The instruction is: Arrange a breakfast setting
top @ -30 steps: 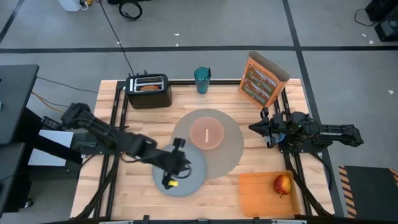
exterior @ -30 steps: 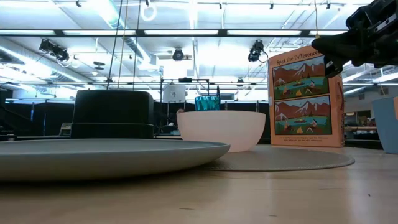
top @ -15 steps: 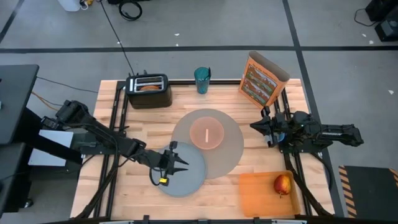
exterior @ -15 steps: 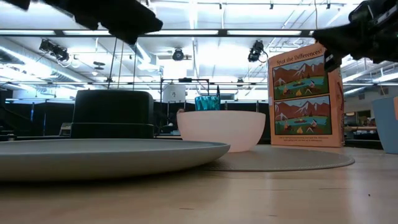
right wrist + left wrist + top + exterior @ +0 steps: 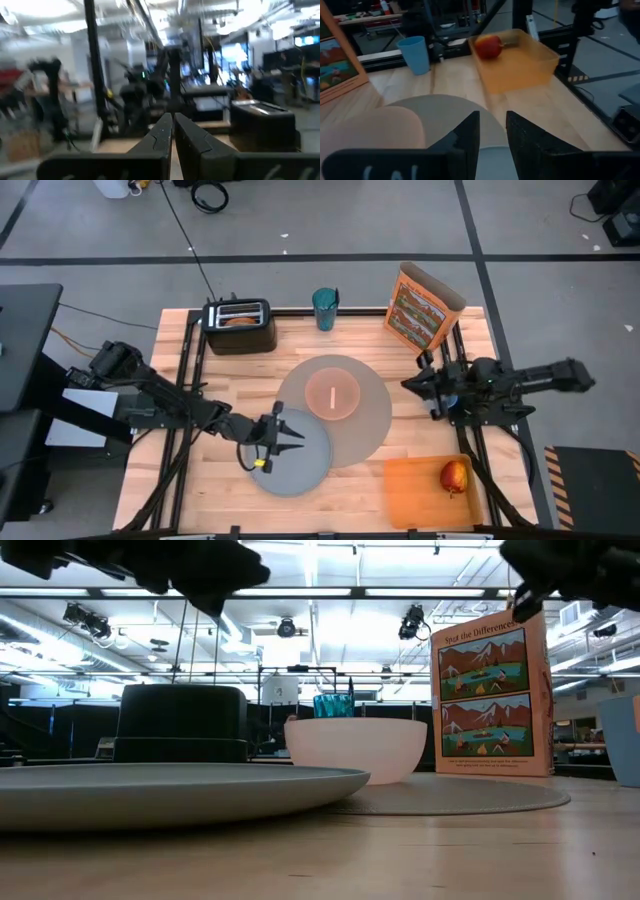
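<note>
The grey-blue plate (image 5: 300,468) lies on the table, its far right rim on the round tan mat (image 5: 372,420). The pink bowl (image 5: 332,395) stands on the mat. My left gripper (image 5: 297,436) is open and empty above the plate; it also shows in its wrist view (image 5: 492,132). My right gripper (image 5: 405,385) is shut and empty, raised beside the mat's right edge. The apple (image 5: 454,476) lies in the orange tray (image 5: 410,492). The light-blue cup (image 5: 415,54) stands by the right frame. The toast ring (image 5: 240,321) sits in the toaster. The orange cereal box (image 5: 422,308) stands at the far right. I cannot make out the spoon.
The black toaster (image 5: 240,332) stands at the far left, and a teal glass (image 5: 325,308) at the far middle. Black frame rails run along the table's left and right sides. Bare wood shows at the near middle and left of the plate.
My left gripper has come down a little over the plate and tipped more level; its arm now shows at the top of the low view. My right gripper has gone up a little.
</note>
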Available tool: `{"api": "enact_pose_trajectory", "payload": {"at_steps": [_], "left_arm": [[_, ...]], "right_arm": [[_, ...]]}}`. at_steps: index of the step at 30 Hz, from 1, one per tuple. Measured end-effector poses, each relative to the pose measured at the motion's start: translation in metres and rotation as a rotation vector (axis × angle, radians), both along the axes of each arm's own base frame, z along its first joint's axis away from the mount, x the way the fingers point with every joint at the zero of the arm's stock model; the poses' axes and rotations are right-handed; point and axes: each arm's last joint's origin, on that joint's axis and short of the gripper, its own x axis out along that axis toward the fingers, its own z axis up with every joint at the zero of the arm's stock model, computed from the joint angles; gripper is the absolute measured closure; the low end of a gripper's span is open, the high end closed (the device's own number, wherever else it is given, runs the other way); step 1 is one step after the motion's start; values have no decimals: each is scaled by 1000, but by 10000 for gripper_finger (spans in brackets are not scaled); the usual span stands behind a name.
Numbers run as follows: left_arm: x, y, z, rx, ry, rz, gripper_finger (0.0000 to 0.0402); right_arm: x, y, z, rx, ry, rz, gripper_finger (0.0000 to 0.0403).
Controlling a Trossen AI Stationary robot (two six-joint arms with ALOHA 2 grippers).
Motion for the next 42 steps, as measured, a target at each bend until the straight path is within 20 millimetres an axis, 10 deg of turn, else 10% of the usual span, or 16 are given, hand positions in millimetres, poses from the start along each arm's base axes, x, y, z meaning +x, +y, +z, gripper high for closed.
{"api": "enact_pose_trajectory", "payload": {"at_steps": [22, 31, 42], "left_arm": [[-11, -23, 0, 25, -5, -102, 299], [-10, -24, 9, 48, -104, -113, 299], [-6, -18, 10, 56, -116, -88, 299]], "right_arm": [[101, 138, 51, -54, 806, 214, 268], [88, 193, 47, -290, 1194, 412, 170], [40, 223, 13, -292, 1699, 500, 178]]}}
